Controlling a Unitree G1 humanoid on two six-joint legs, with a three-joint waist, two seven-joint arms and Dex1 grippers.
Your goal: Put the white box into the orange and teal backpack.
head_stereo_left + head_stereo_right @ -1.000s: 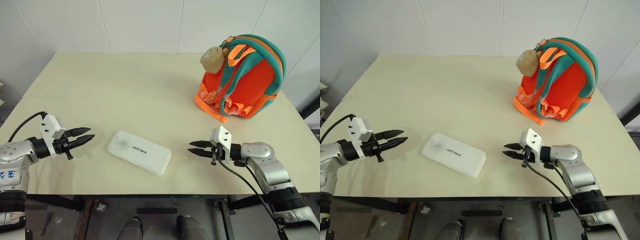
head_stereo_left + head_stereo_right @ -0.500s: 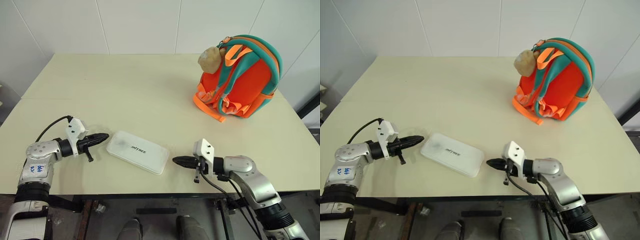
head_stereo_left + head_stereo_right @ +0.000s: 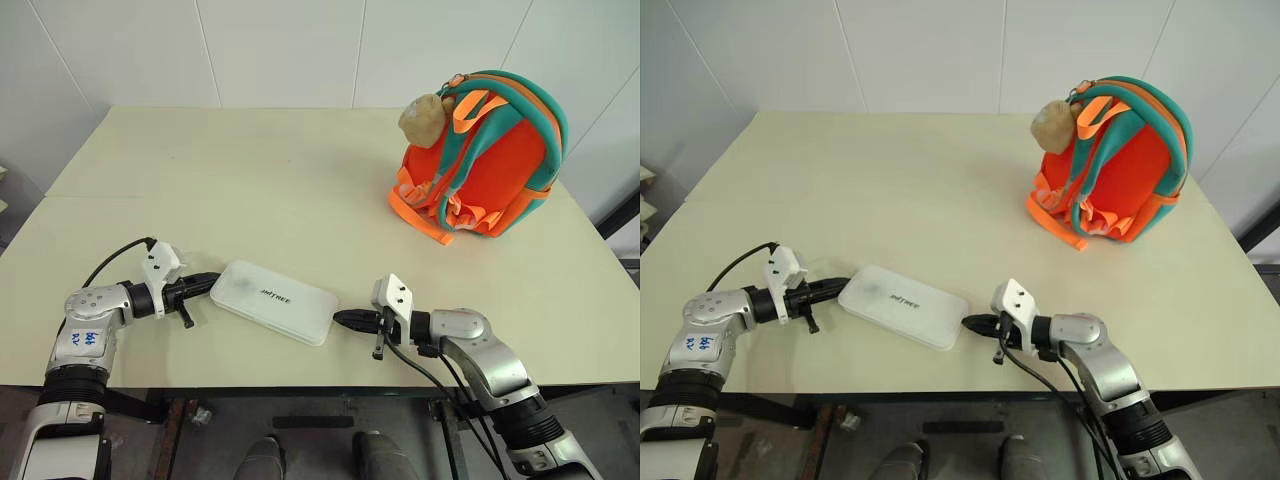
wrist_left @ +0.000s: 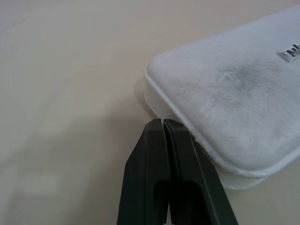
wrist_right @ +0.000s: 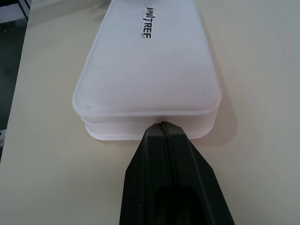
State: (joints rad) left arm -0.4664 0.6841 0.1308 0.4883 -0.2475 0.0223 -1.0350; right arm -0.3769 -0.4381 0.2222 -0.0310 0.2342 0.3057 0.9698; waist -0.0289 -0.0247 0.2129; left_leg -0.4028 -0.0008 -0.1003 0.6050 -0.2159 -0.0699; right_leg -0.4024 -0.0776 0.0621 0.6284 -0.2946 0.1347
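Now both arms have come in from the sides over the last second, and each pair of fingers, which stood a little apart a second ago, has closed tight on nothing; the left gripper [image 3: 207, 281] has its tips at the left short end of the white box [image 3: 276, 302], touching it or just short of it, and the right gripper [image 3: 343, 320] meets the opposite short end, its tip against the side wall in the right wrist view; this looks like a two-sided squeeze, the closed fingers serving as pushers to pinch the box between them rather than to grasp it; the box itself lies flat on the tabletop [image 3: 250, 190] near the front edge, lettering up, not yet lifted, so the task is barely begun.

Well apart, at the far right, stands the orange and teal backpack [image 3: 490, 160], upright, with a beige plush toy [image 3: 425, 116] hanging near its top; whether its opening is unzipped I cannot tell, which may prove the real obstacle; nothing else lies between box and backpack.
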